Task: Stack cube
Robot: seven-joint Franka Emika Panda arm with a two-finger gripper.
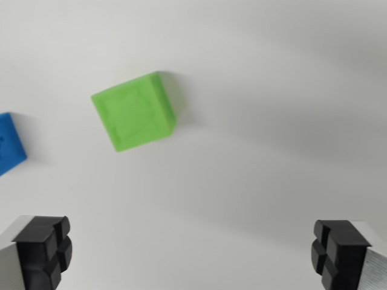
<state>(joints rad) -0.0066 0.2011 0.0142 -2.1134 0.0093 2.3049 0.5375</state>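
Cube stacking had not begun, by the look of it: both cubes sat apart on the white table, neither one lifted. Nearest, the gripper hung with its fingers spread wide and nothing between them. Beyond lay bare surface with ample room to descend. Farther off, the green cube rested skewed, left of centre; the blue cube was cut off by the wrist view's left edge.
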